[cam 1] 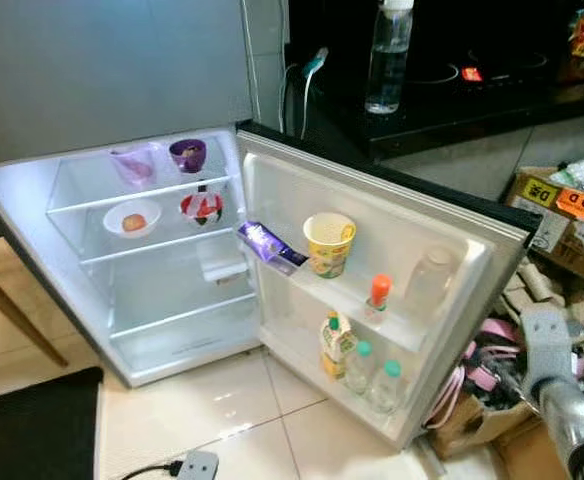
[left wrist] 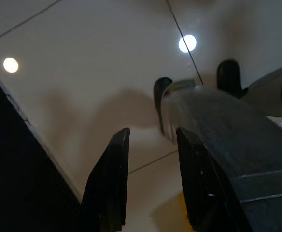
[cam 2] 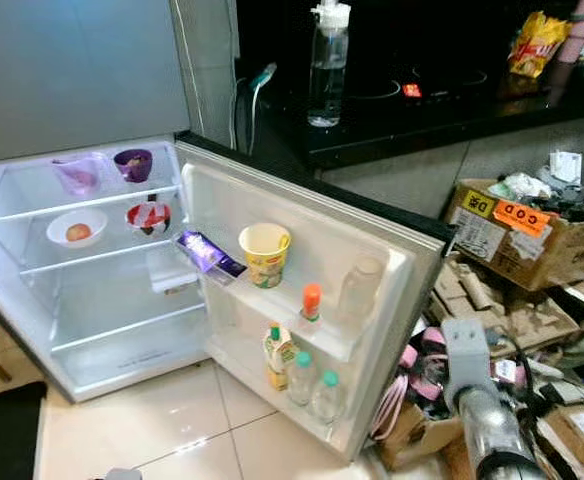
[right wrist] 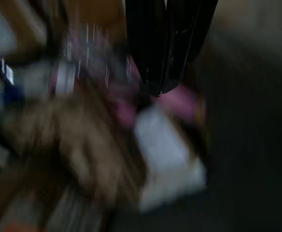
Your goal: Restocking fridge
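Left gripper (left wrist: 148, 181): fingers parted by a narrow gap, nothing between them, hanging over the floor (left wrist: 83, 72) tiles, touching nothing. Right gripper (right wrist: 165, 58): wrist view blurred, the two fingers look pressed together and empty, pointing only slightly downward over a jumble of pink and brown clutter; it seems not to touch any of it. Right arm (cam 2: 487, 420) sits low at the right, beside the cardboard boxes (cam 2: 532, 235).

Fridge (cam 1: 102, 280) stands open on the floor, door (cam 1: 442, 250) swung out to the right. Top shelf inside: clear cup (cam 1: 134, 165) and purple cup (cam 1: 188, 154) side by side. Shelf below: white bowl (cam 1: 132, 217) with something orange in it, red-white bowl (cam 1: 201, 207) next to it. Door upper rack: purple packet (cam 1: 267, 244) lying tilted, yellow cup (cam 1: 329, 243) upright just beside it, orange-capped bottle (cam 1: 378, 296), clear jar (cam 1: 431, 280) at the far end. Door lower rack: yellow-labelled bottle (cam 1: 336, 344), two green-capped bottles (cam 1: 372, 372) next to it.

Water bottle (cam 1: 388, 55) stands on the dark counter (cam 1: 472, 105) behind the door. Black mat (cam 1: 32, 430) lies on the floor at lower left.
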You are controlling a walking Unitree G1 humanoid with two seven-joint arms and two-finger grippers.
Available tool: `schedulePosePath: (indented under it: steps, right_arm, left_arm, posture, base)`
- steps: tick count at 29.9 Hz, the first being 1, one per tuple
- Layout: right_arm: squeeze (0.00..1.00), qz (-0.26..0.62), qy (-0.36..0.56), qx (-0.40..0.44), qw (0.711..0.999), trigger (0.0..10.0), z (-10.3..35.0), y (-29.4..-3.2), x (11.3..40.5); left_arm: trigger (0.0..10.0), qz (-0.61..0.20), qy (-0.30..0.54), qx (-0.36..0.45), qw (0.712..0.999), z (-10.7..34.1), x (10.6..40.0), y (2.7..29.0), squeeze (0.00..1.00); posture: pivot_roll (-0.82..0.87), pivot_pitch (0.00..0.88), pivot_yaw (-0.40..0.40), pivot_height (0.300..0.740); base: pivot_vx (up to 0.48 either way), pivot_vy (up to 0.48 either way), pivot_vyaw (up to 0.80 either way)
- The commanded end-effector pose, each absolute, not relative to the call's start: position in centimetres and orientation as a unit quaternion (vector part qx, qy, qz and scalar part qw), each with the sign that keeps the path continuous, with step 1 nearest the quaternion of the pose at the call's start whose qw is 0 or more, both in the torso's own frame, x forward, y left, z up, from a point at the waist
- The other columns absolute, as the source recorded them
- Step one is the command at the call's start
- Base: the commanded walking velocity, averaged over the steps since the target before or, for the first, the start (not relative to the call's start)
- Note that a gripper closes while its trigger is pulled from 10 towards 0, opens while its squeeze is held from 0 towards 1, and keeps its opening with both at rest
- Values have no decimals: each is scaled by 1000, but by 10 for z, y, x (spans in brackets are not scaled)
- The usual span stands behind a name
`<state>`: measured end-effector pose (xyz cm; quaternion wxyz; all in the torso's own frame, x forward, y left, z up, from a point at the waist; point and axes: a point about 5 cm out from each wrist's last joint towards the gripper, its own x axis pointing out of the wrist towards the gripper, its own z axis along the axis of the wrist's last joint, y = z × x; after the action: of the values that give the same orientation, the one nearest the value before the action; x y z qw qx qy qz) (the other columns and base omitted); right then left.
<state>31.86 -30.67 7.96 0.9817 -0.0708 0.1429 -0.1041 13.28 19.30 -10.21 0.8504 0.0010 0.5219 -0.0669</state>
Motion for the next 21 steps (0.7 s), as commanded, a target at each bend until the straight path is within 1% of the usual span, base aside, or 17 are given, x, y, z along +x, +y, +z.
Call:
schedulePosePath:
  steps: [1,3,5,8,10,11,14,15,17,19,21]
  right_arm:
    - [0,-97,98,-54,989,10000,97,-306,328]
    - [0,-68,55,-47,995,10000,119,-299,342]
    - [0,-58,38,-40,997,10000,126,-296,346]
    - [0,-42,26,-23,999,10000,130,-292,349]
    - [0,3,21,-16,1000,10000,131,-282,352]
    - [0,3,21,-16,1000,10000,131,-282,352]
    - [0,112,25,-15,993,10000,126,-261,352]
    - [0,112,25,-15,993,10000,126,-261,352]
    - [0,211,23,12,977,10000,123,-245,348]
    - [0,220,23,15,975,10000,123,-244,348]
    - [0,247,25,23,968,10000,122,-241,346]
  left_arm:
    - [10000,-62,529,-2,846,-103,128,196,0]
    - [10000,-62,528,-4,847,-103,129,195,0]
    - [10000,-62,528,-5,847,-103,129,195,0]
    - [10000,-62,528,-6,847,-103,128,195,0]
    - [10000,-63,528,-7,847,-103,128,195,0]
    - [10000,-63,528,-7,847,-103,128,195,0]
    - [10000,-63,528,-8,847,-103,128,195,0]
    - [10000,-63,528,-8,847,-103,128,195,0]
    - [10000,-62,527,-8,847,-103,128,195,0]
    - [10000,-62,527,-8,847,-103,128,195,0]
    - [10000,-61,527,-8,847,-103,128,195,0]
  posture:
    - [-43,0,23,740]
    - [-43,1,22,740]
    - [-43,1,21,740]
    - [-44,2,22,740]
    - [-42,3,22,740]
    - [-42,3,22,740]
    - [-40,3,22,740]
    - [-40,3,22,740]
    - [-40,2,23,740]
    - [-40,2,23,740]
    - [-40,2,23,740]
  base:
    - [0,0,0]
    - [0,0,0]
    - [0,0,0]
    - [0,0,0]
    - [0,0,0]
    - [0,0,0]
    - [0,0,0]
    - [0,0,0]
    - [0,0,0]
    - [0,0,0]
    - [0,0,0]
